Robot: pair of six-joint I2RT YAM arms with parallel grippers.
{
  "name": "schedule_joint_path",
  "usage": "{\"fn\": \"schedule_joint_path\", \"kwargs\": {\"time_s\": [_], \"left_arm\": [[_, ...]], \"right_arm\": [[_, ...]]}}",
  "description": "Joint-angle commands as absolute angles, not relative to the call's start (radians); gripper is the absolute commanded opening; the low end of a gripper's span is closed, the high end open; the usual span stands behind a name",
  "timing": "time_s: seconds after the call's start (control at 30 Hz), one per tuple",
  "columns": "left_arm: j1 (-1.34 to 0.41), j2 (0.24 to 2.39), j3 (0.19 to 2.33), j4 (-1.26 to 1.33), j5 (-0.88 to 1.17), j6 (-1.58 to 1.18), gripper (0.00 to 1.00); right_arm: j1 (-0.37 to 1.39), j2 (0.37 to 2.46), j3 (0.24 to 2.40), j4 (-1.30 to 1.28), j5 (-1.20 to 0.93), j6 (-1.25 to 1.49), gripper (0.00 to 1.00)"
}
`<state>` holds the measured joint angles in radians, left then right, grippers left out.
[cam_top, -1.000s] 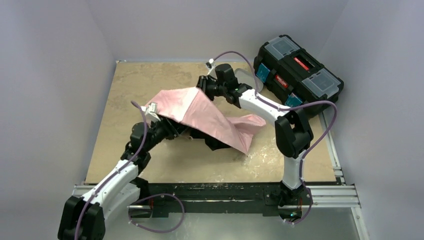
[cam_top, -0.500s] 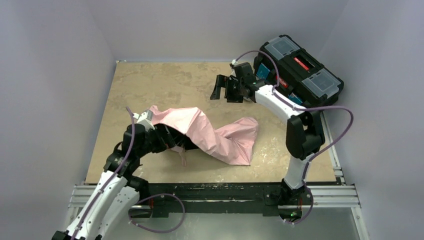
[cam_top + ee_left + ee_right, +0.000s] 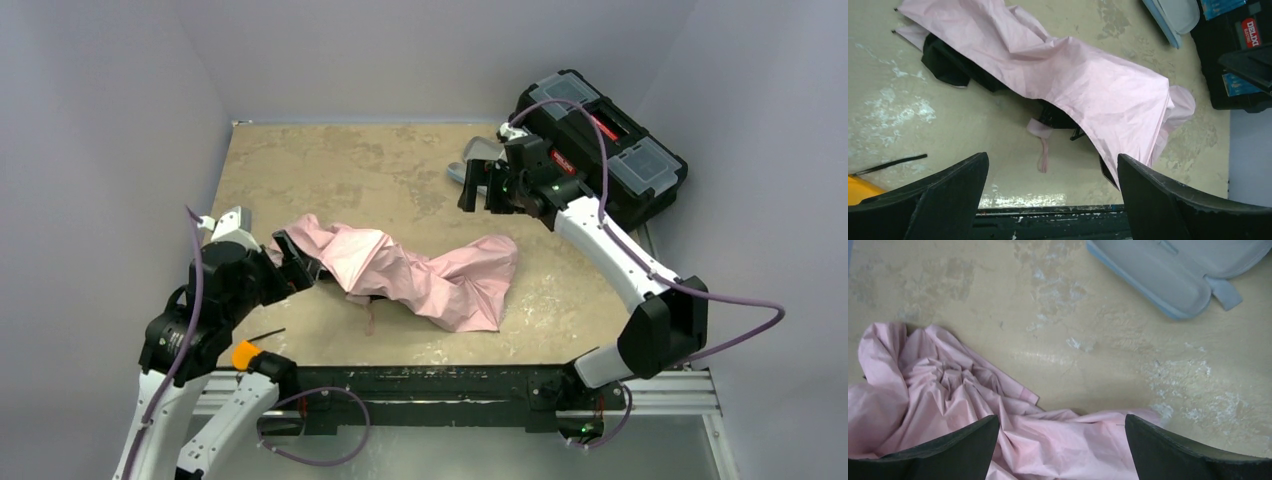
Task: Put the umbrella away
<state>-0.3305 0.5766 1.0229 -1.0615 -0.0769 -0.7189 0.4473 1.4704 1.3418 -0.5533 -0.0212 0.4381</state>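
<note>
The umbrella [image 3: 400, 272] lies collapsed and crumpled on the tan table, pale pink canopy up, with black lining showing under its left end [image 3: 948, 65]. A small pink strap [image 3: 1042, 155] trails toward the near edge. My left gripper [image 3: 297, 262] hovers open by the umbrella's left end, nothing between its fingers [image 3: 1051, 157]. My right gripper [image 3: 478, 190] is raised at the back right, open and empty. In the right wrist view the umbrella [image 3: 948, 405] lies below the right gripper [image 3: 1062, 417].
A grey oval hard case [image 3: 480, 152] lies at the back right, beside a black toolbox [image 3: 600, 140] on the table's corner. An orange part [image 3: 245, 354] and a thin black strip [image 3: 893, 164] sit near the front left edge.
Both grippers opened and let go of the canopy, which dropped and crumpled flat. The left arm drew back to the left; the right arm swung back right toward the toolbox.
</note>
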Motion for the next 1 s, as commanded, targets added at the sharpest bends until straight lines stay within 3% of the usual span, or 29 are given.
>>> {"fn": "schedule_joint_path", "kwargs": {"time_s": [0.0,0.27,0.47,0.7,0.87,0.97], "left_arm": [[-0.334,0.654,1.095,-1.093,-0.140,-0.606,1.00],[-0.334,0.831,1.002,-0.723,0.083,-0.459,1.00],[-0.342,1.024,0.878,-0.583,0.148,-0.511,1.00],[-0.406,1.132,0.694,-0.424,0.071,-0.646,1.00],[-0.448,1.191,0.575,-0.270,0.055,-0.691,1.00],[-0.473,1.211,0.604,-0.297,0.041,-0.694,0.99]], "right_arm": [[0.451,1.438,1.285,-0.584,-0.125,0.347,0.99],[0.452,1.475,1.194,-0.458,-0.169,0.355,0.99],[0.452,1.607,1.138,-0.440,-0.141,0.389,0.98],[0.454,1.677,0.954,-0.369,-0.229,0.498,0.59],[0.466,1.684,0.879,-0.282,-0.353,0.507,0.60],[0.466,1.661,0.914,-0.330,-0.376,0.472,0.70]]}}
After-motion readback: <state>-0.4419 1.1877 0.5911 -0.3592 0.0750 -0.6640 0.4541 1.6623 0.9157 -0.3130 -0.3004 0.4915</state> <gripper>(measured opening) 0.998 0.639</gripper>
